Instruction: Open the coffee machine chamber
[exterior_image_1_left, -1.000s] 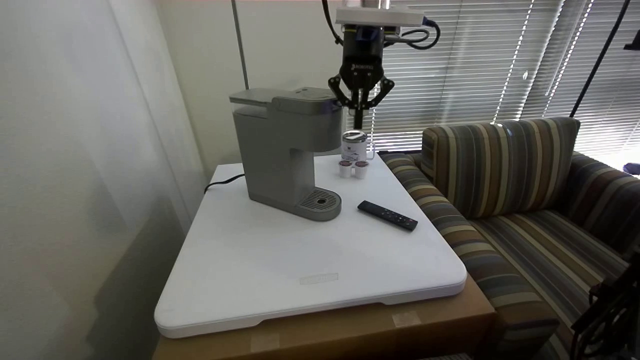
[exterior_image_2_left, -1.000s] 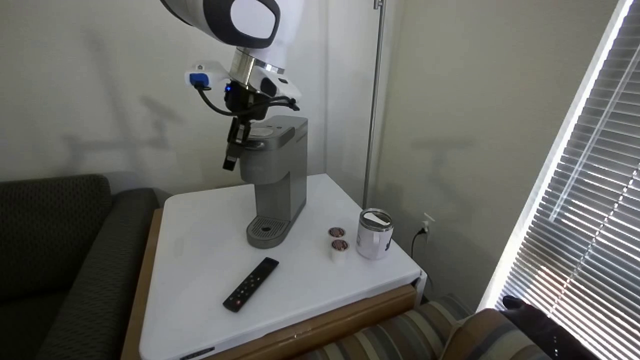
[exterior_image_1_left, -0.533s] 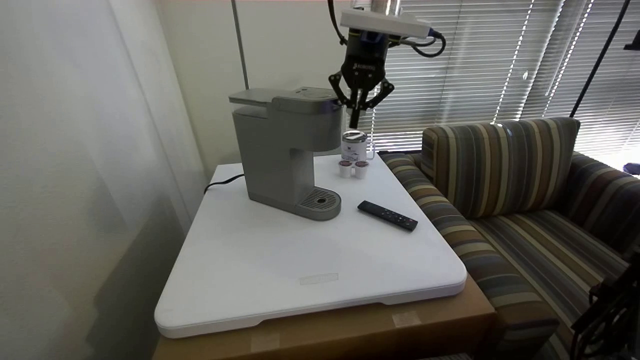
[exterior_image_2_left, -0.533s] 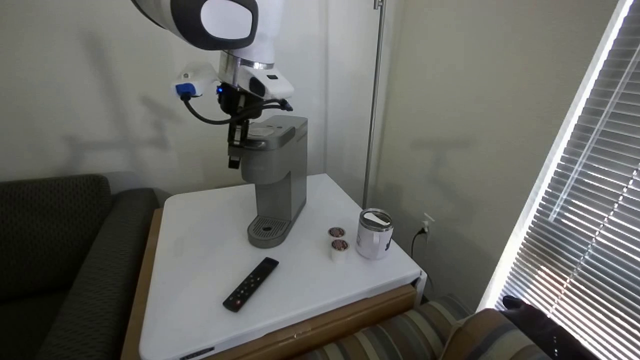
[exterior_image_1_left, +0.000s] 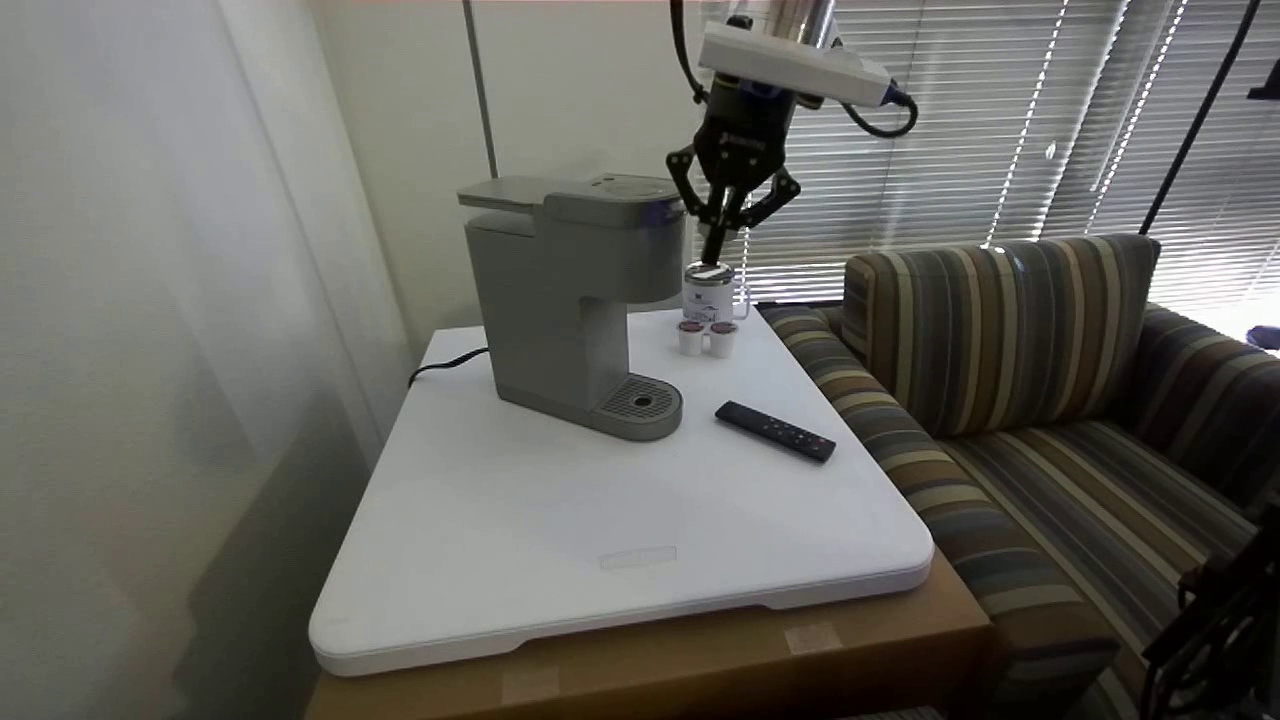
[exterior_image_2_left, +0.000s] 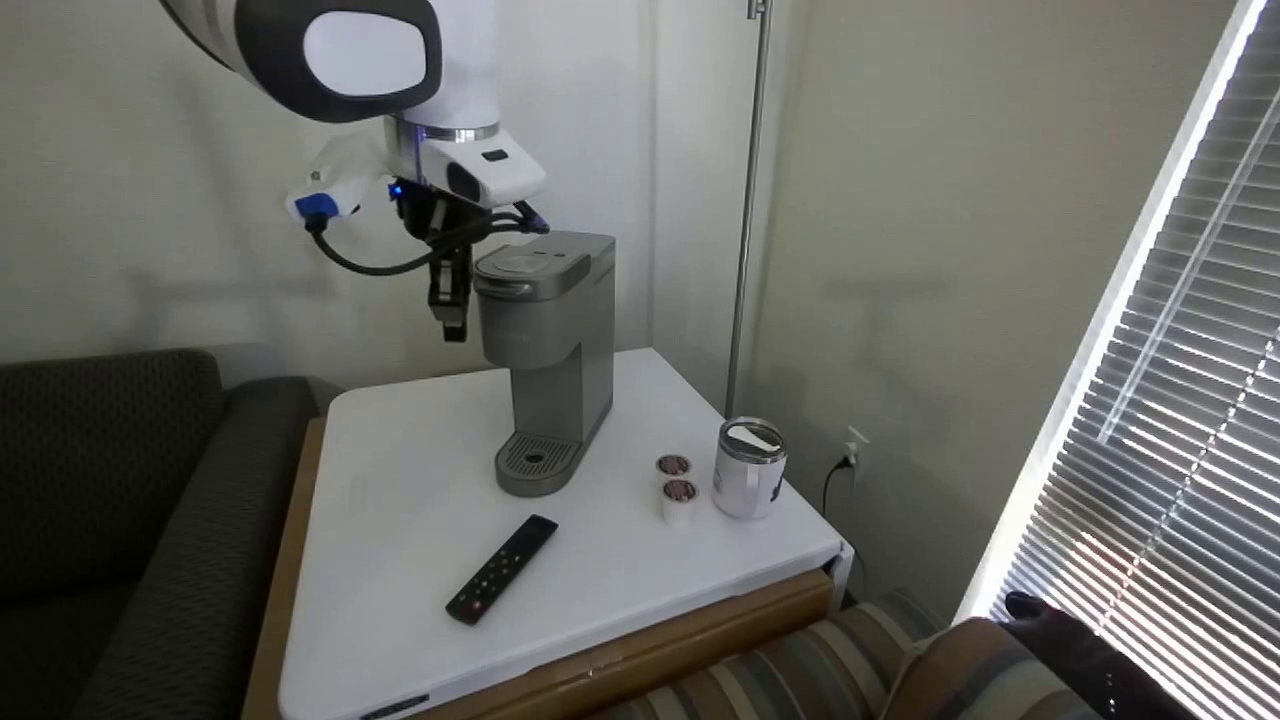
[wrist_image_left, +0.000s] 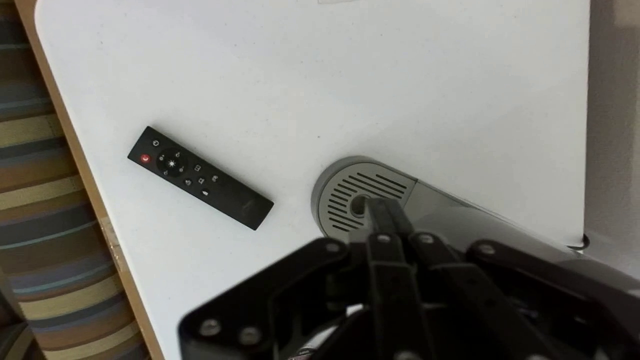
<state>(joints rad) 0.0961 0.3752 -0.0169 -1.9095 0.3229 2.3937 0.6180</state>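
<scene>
The coffee machine (exterior_image_1_left: 540, 310) is a matte grey upright brewer on the white table; it also shows in another exterior view (exterior_image_2_left: 595, 330). Its chamber (exterior_image_1_left: 615, 208), the rounded lid on top of the overhanging head (exterior_image_2_left: 535, 285), is down flat on the body. My gripper (exterior_image_1_left: 713, 248) is shut with its fingers together and nothing between them. In an exterior view the gripper (exterior_image_2_left: 455, 328) hangs just in front of the head at its height, with a small gap. In the wrist view the fingertips (wrist_image_left: 384, 204) overlap the slotted base (wrist_image_left: 345, 192); the lid is out of view there.
A black remote (exterior_image_1_left: 775, 431) lies in front of the machine. Two coffee pods (exterior_image_2_left: 679, 500) and a white lidded mug (exterior_image_2_left: 750, 470) stand beside it on the white table (exterior_image_1_left: 500, 530). A striped armchair (exterior_image_1_left: 1000, 340) adjoins the table. A wall stands behind the machine.
My gripper has barely moved from the front of the machine's head, but the wrist has tilted. The lid and the machine look the same.
</scene>
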